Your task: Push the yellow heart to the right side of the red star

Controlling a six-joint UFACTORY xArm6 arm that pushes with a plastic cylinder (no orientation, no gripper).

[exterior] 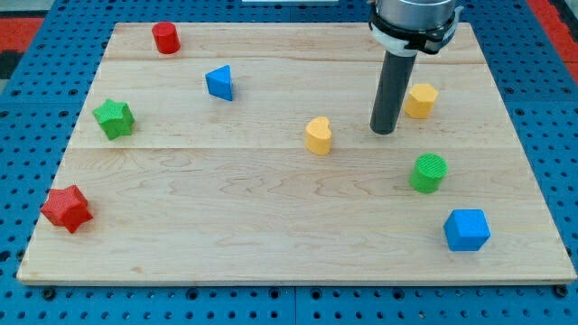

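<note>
The yellow heart (318, 135) lies near the middle of the wooden board (271, 226). The red star (66, 208) sits far off at the view's lower left, near the board's left edge. My tip (385, 132) rests on the board to the right of the yellow heart, apart from it by a clear gap. A yellow hexagonal block (421, 99) sits just to the right of my rod.
A red cylinder (165, 38) is at the top left, a blue triangle (219, 83) below it to the right, a green star (114, 118) at the left. A green cylinder (428, 173) and a blue cube (466, 229) sit at the lower right.
</note>
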